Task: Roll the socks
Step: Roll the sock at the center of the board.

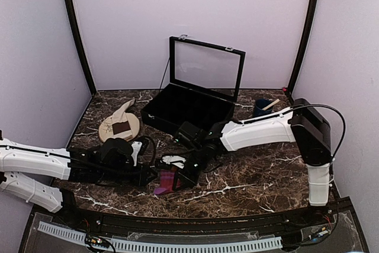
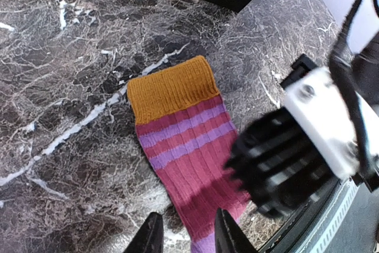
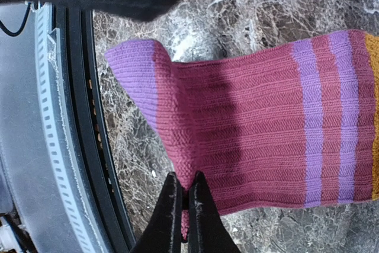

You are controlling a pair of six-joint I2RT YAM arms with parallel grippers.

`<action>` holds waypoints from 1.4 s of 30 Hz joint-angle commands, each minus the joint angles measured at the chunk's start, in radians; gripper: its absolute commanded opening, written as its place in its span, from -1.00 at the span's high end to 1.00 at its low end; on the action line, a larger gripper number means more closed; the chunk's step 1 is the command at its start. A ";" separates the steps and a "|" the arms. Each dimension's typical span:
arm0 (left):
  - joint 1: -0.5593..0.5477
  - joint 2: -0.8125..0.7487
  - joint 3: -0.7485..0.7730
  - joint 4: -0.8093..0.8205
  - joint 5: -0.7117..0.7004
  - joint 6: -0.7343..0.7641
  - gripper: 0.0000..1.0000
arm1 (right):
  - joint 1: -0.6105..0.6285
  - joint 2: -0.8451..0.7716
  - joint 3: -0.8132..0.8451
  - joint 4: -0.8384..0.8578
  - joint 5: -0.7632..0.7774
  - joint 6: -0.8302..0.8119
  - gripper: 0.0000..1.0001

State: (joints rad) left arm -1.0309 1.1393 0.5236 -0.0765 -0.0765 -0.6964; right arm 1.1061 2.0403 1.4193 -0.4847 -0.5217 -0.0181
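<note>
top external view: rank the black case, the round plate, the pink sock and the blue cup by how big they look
1. black case
2. round plate
3. pink sock and blue cup: alike, not ranked; the sock is partly hidden.

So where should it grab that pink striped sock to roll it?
Likely the purple end, pinched from above, coming in from the front edge of the table. The pink sock lies flat but for its lifted toe end, with its orange cuff pointing away, so that thin end could roll toward the cuff.

Two socks (image 1: pixel 167 181) (pink, cream (image 1: pixel 122 111)), one plate (image 1: pixel 106 135), case (image 1: pixel 183 106) and cup (image 1: pixel 260 109).
</note>
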 commanded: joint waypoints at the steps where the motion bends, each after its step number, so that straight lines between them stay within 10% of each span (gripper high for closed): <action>1: -0.034 -0.051 -0.027 0.046 -0.085 0.011 0.38 | -0.029 0.043 0.063 -0.074 -0.098 0.059 1.00; 25: -0.276 0.160 0.148 -0.066 -0.168 0.153 0.64 | -0.086 0.143 0.118 -0.147 -0.163 0.193 1.00; 42: -0.308 0.258 0.189 -0.163 -0.262 0.183 0.27 | -0.095 0.157 0.135 -0.177 -0.174 0.169 1.00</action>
State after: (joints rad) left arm -1.3338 1.3781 0.6842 -0.2020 -0.3054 -0.5449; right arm 1.0176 2.1754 1.5261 -0.6437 -0.6819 0.1650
